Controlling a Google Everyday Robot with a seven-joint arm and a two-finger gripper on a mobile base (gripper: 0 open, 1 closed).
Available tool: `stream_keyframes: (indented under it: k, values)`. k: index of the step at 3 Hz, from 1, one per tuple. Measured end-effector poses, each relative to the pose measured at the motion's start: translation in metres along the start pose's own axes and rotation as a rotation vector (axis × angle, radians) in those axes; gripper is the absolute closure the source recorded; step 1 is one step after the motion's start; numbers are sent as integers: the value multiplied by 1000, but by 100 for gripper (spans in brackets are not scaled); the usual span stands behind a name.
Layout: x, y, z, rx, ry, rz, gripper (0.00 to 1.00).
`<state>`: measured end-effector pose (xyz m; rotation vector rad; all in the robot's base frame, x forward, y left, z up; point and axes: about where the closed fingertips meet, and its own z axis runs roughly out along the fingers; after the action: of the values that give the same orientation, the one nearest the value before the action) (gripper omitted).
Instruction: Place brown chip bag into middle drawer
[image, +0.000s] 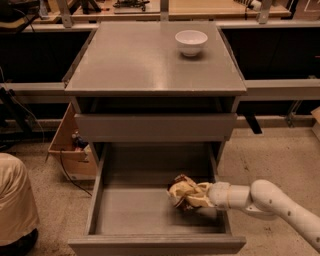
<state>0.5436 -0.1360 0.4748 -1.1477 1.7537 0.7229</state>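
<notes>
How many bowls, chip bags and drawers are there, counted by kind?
Bowls: 1, the bowl on the cabinet top.
Chip bags: 1, the bag in the open drawer, at the gripper reaching into it.
Drawers: 2, the open drawer and the shut drawer above it.
Total: 4.
</notes>
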Motion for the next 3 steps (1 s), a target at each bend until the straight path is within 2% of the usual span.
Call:
stream_keyframes:
  k: [1, 2, 3]
  values:
    - [18, -10, 25, -8, 10, 0, 82]
    - [21, -13, 45, -38, 2, -1, 57]
    - [13, -11, 56, -68, -18, 0, 36]
